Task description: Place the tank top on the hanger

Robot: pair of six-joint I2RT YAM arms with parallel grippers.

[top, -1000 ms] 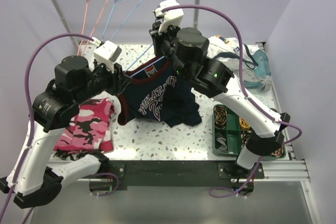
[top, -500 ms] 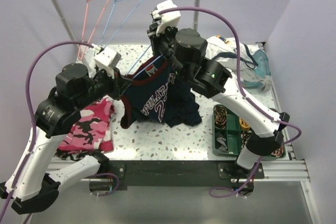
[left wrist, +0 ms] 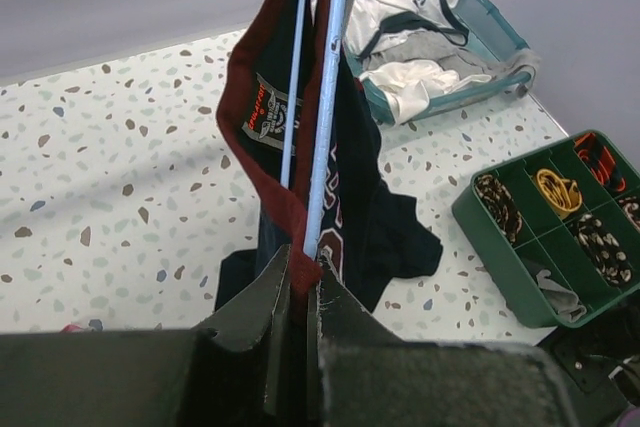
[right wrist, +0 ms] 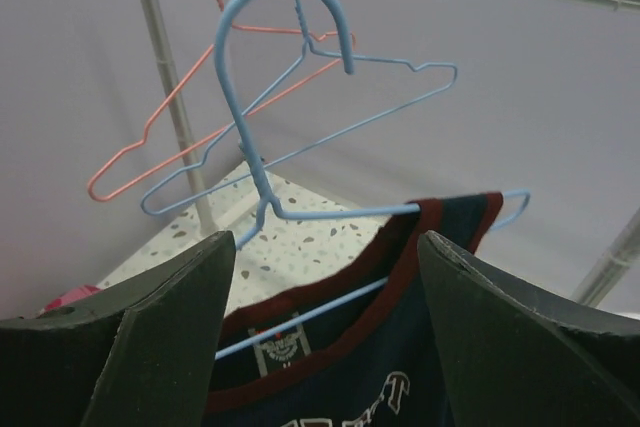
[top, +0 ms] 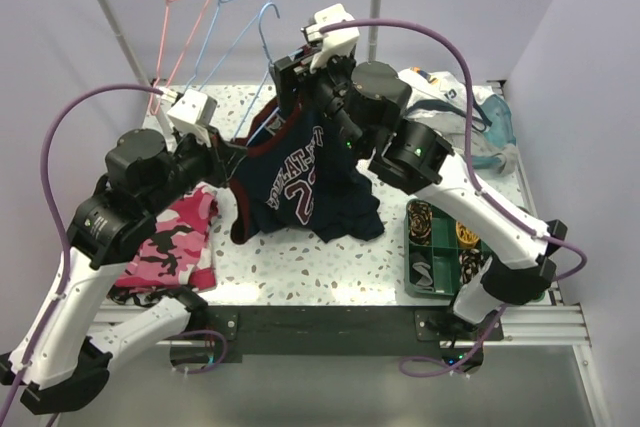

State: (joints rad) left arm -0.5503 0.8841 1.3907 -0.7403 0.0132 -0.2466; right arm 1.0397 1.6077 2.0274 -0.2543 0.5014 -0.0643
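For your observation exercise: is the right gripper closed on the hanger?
No, the right gripper stands wide open, far wider than the thin hanger.

A navy blue sleeveless tank top [top: 300, 182] with dark red trim hung on a thin light blue wire hanger [top: 264, 39], its hem bunched at the middle of the speckled tabletop [top: 300, 259]. The left fingers [top: 232, 152] met its left shoulder; the right fingers [top: 288, 79] stood beside the hanger's neck, above the collar.

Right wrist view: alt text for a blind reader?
The navy tank top hangs on the light blue wire hanger, seen between the fingers of the open right end effector. Behind are a pink hanger and another blue hanger.
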